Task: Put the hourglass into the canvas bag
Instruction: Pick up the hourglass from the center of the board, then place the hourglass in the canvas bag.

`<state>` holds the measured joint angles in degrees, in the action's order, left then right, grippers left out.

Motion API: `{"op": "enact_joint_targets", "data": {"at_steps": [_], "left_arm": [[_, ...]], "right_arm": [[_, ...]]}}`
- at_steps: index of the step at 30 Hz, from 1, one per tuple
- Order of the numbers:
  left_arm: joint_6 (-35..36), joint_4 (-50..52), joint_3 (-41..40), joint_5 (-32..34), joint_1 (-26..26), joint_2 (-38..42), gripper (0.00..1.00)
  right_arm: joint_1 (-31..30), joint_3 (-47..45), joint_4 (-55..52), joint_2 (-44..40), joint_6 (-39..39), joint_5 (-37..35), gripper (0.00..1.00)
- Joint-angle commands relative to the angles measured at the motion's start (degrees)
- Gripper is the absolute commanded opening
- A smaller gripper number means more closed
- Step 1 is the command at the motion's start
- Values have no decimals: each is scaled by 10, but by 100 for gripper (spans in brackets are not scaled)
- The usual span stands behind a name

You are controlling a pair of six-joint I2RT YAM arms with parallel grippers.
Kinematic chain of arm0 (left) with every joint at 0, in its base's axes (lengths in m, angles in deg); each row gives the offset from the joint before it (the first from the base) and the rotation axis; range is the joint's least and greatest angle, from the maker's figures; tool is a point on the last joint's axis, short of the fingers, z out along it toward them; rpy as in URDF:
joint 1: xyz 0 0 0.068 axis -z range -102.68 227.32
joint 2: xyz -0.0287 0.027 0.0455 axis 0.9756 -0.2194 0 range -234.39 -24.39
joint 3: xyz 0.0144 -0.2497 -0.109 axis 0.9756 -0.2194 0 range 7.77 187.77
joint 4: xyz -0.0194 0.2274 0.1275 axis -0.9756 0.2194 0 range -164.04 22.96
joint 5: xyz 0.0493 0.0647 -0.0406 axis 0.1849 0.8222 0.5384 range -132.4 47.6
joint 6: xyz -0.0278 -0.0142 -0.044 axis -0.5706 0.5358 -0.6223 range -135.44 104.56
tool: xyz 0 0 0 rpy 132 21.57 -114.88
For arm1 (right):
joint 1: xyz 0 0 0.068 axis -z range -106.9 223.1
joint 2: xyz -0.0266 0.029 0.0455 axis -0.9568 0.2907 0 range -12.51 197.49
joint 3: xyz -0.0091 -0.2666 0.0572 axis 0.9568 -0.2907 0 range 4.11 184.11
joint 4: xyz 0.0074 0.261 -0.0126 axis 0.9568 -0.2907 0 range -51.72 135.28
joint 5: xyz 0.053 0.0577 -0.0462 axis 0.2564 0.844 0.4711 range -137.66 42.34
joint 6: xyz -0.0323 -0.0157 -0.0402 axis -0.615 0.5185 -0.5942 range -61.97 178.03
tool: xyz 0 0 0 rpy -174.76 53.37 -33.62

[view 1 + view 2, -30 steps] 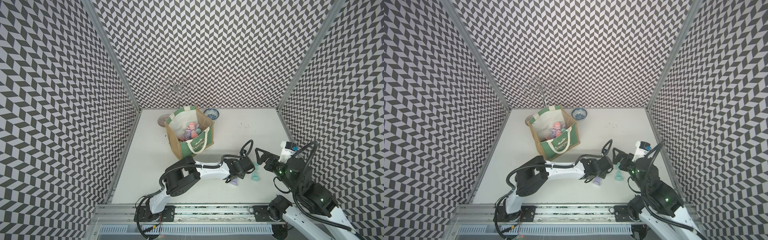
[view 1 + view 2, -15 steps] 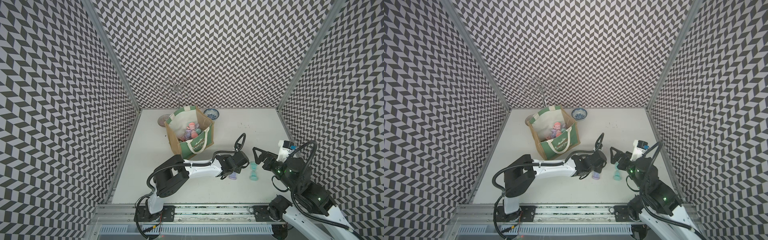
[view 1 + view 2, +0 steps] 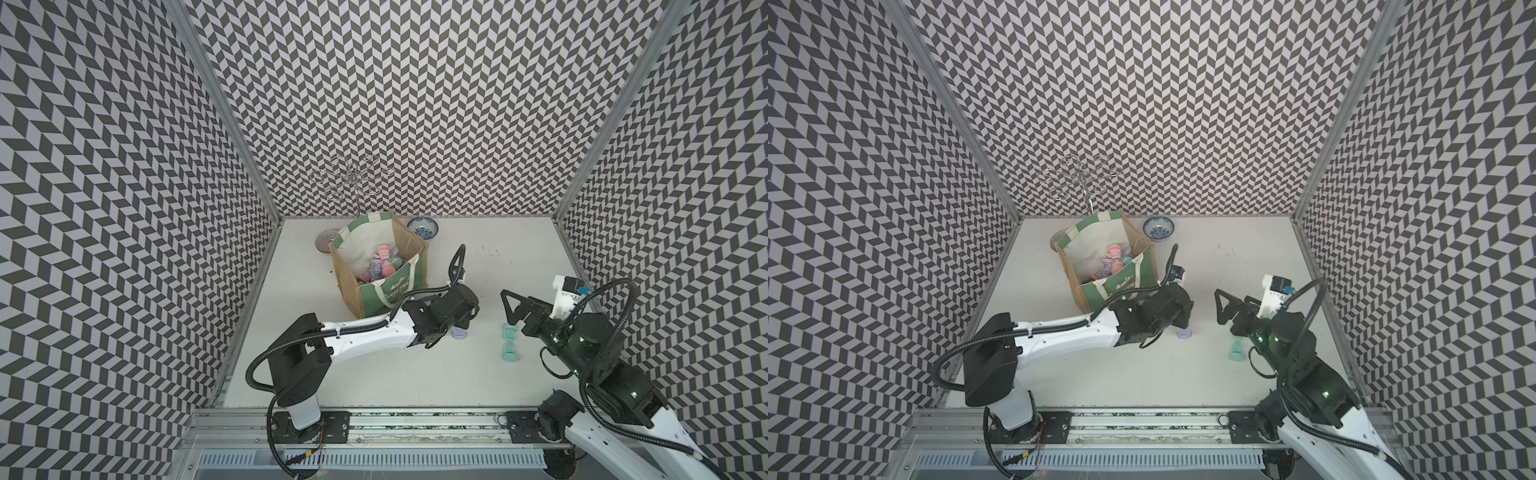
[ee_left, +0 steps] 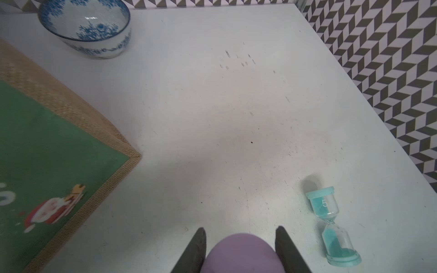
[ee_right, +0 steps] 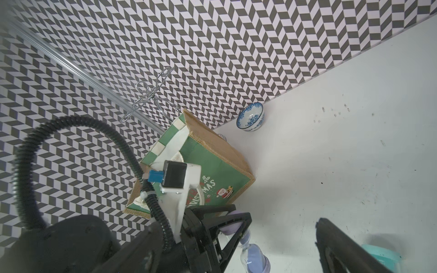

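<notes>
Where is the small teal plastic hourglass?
In a top view the teal hourglass lies on the white table at the robot's right, beside the right gripper.

My left arm (image 3: 365,336) and right arm (image 3: 615,386): white link shells, black joint housings; ribbed black cable conduit (image 5: 20,177) beside each white camera mount (image 5: 191,177) with blue plug (image 5: 155,176). Green lights (image 3: 556,337) glow on my right arm's black housings.

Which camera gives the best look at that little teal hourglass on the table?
The left wrist view: the teal hourglass shows whole and close, even the number 5 on its glass. In both top views it is small. The right wrist view catches only one teal end cap.
</notes>
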<state>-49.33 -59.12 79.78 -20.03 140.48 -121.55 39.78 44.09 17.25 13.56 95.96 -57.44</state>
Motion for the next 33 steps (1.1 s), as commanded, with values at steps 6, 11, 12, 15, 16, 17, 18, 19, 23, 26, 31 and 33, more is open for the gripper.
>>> {"op": "enact_joint_targets", "data": {"at_steps": [6,11,12,15,16,17,18,19,23,26,31,33], "left_arm": [[41,8,2,70,-32,118,37],[60,10,1,59,-76,190,37],[66,10,1,56,-87,203,36],[70,19,8,57,-118,230,36],[73,23,10,57,-130,237,36],[74,27,12,59,-140,243,35],[76,30,14,58,-153,247,35],[77,33,17,56,-167,251,35],[79,49,28,54,-216,254,35],[79,56,36,38,-255,243,36],[76,53,51,-3,-315,204,35],[75,59,61,-25,-338,181,35]], "right_arm": [[-3,-13,106,34,-17,60,99],[-3,-14,148,56,-23,83,99],[-3,-14,158,62,-23,89,99],[-3,-19,192,79,-23,109,99],[-3,-21,205,87,-24,118,99],[-3,-23,215,93,-25,125,99],[-3,-26,228,102,-26,134,99],[-3,-29,240,111,-26,143,99],[-3,-28,284,148,-33,189,99],[-3,-28,312,170,-42,212,99],[-3,-29,336,199,-44,223,99],[-3,-32,342,206,-43,224,99]]}}
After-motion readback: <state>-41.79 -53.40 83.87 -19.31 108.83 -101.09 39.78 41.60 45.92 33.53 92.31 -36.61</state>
